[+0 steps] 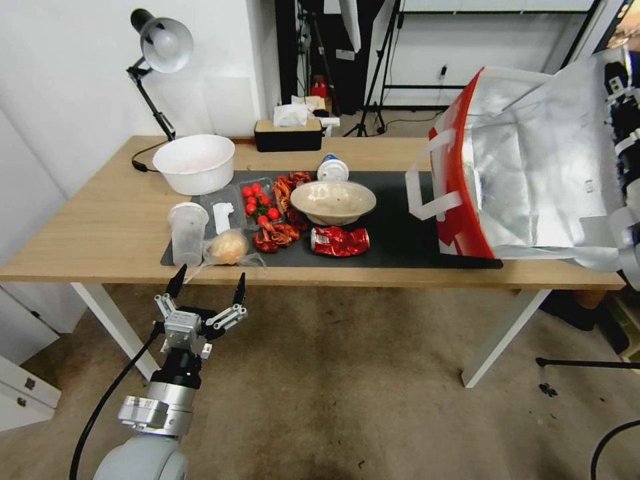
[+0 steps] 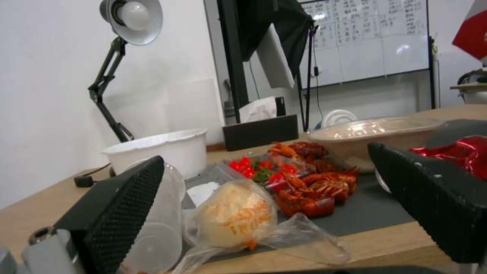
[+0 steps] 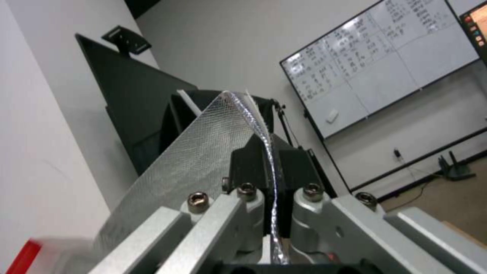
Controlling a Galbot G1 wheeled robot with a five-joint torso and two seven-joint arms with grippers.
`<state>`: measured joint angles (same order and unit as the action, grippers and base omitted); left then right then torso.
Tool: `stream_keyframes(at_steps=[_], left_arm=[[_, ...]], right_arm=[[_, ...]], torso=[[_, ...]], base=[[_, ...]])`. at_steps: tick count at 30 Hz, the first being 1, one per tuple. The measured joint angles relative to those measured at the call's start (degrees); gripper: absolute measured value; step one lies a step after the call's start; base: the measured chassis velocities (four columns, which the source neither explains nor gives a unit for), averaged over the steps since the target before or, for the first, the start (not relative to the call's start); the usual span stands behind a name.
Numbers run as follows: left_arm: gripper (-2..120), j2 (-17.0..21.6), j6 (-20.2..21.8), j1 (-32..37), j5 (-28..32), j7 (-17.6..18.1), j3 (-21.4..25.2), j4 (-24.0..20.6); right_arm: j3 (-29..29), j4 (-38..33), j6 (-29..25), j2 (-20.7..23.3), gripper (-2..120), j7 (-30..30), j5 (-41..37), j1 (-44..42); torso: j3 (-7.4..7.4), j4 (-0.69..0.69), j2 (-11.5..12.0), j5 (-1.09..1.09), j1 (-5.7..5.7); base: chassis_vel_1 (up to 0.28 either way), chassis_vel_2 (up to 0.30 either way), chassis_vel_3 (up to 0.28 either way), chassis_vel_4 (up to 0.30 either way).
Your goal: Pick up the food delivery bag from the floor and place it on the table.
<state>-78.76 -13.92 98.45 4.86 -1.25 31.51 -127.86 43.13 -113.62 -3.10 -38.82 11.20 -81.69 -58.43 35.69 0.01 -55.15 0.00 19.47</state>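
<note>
Over the counter's [image 1: 93, 220] right end, right fingers [image 3: 269, 167] pinch the tilted bag's [image 1: 533, 167] thin foil rim, which might slip; left fingers [image 1: 207, 287] hang open below.

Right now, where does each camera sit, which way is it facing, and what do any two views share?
Head: high, looking down at the table and floor; the open left claw is low before the table edge, the bag at right.
Left wrist: at table-edge height, looking across the food between its own fingers.
Right wrist: faces up to a whiteboard; right claw shut on the bag's rim.
Head and left wrist share the lamp, white bowl and can.
</note>
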Motion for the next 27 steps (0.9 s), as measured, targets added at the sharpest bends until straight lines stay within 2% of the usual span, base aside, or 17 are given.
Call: stream_keyframes(at_steps=[11,12,15,17,21,24,27], left_arm=[[100,0.09,-0.43,-0.09,-0.05,-0.09,-0.16,0.22],[100,0.1,-0.43,-0.17,-0.05,-0.1,-0.17,0.24],[100,0.11,-0.43,-0.25,-0.05,-0.11,-0.22,0.37],[100,0.11,-0.43,-0.32,-0.05,-0.12,-0.28,0.53],[100,0.1,-0.44,-0.34,-0.05,-0.13,-0.33,0.55],[100,0.12,-0.45,-0.34,-0.05,-0.14,-0.35,0.55],[100,0.15,-0.45,-0.34,-0.05,-0.15,-0.35,0.54]], right_arm=[[-0.97,4.53,1.29,0.75,2,-2.74,2.49,1.24],[-0.96,4.83,1.61,0.97,10,-3.47,2.53,1.39],[-0.87,5.23,1.8,1.23,17,-4.64,2.83,1.46],[-0.75,5.48,2.02,1.41,28,-5.48,3.16,1.46],[-0.49,5.56,2.21,1.5,38,-6.07,3.45,1.35],[-0.03,5.62,2.25,1.66,53,-6.79,3.7,1.11],[0.16,5.61,2.25,1.75,61,-6.9,3.72,1.07]], torso=[[0.0,0.0,0.0,0.0,0.0],[0.0,0.0,0.01,0.01,0.0],[0.0,0.0,0.01,0.0,0.0],[0.0,0.0,0.01,0.01,0.0],[0.0,0.0,0.01,0.0,0.0],[-0.01,0.0,0.01,0.01,0.0],[-0.01,0.0,0.01,0.0,0.0]], base=[[0.0,0.0,0.0,0.0],[0.0,0.0,0.0,0.0],[0.0,0.0,0.0,0.0],[0.0,0.0,0.0,0.0],[0.0,0.0,0.0,0.0],[0.0,0.0,0.0,0.0],[0.0,0.0,0.0,0.0]])
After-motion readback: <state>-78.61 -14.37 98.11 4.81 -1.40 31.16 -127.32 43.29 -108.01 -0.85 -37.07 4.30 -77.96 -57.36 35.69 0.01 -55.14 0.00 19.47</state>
